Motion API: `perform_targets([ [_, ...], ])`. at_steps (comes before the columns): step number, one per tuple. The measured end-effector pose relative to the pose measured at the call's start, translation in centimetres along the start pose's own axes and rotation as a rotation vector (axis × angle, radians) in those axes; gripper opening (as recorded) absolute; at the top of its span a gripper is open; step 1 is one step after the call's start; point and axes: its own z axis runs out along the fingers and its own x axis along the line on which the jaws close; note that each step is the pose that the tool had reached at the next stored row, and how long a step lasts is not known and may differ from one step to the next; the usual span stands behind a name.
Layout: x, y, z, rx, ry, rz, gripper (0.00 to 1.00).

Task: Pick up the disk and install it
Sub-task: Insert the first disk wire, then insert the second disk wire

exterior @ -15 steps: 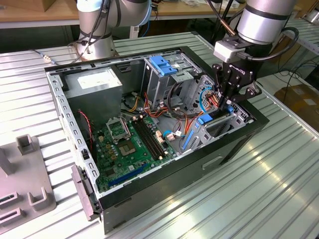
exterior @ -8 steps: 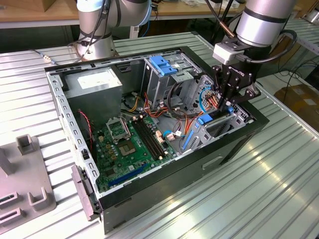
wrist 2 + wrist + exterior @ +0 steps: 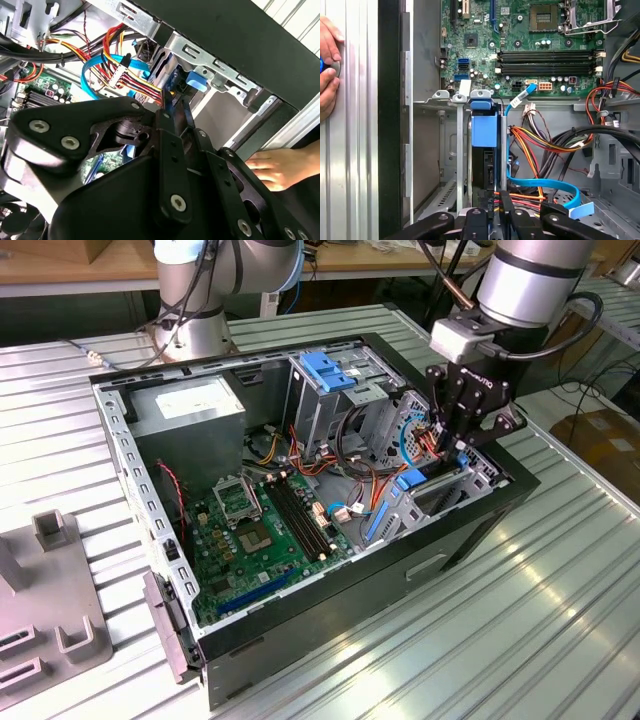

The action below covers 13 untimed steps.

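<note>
The disk [image 3: 485,167] stands on edge in a slot of the lower metal drive cage [image 3: 447,150], with its blue plastic rail [image 3: 484,125] along the edge that faces up. My gripper [image 3: 499,200] is right over the disk's cable end, and its black fingers [image 3: 167,130] are drawn together to a narrow tip by the blue rail [image 3: 195,80]. Whether the tip pinches the disk or only rests against it is hidden. In the exterior view the gripper [image 3: 462,445] reaches down into the open computer case [image 3: 480,530] at that view's right.
Orange, red and black cables [image 3: 545,145] and a blue flat cable [image 3: 545,182] lie close beside the cage. The motherboard [image 3: 265,525], a grey power-supply box [image 3: 190,410] and an upper cage with a blue latch [image 3: 325,370] share the case. A person's hand [image 3: 327,65] rests on the table outside.
</note>
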Motion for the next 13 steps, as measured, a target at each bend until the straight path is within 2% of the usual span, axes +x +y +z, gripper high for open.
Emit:
perform_targets([
  [2, 0.0, 0.0, -0.01, 0.0, 0.0, 0.0, 0.23],
  [4, 0.0, 0.0, -0.03, 0.0, 0.0002, 0.0, 0.1],
  [13, 0.03, 0.0, -0.22, 0.0, 0.0002, 0.0, 0.1],
])
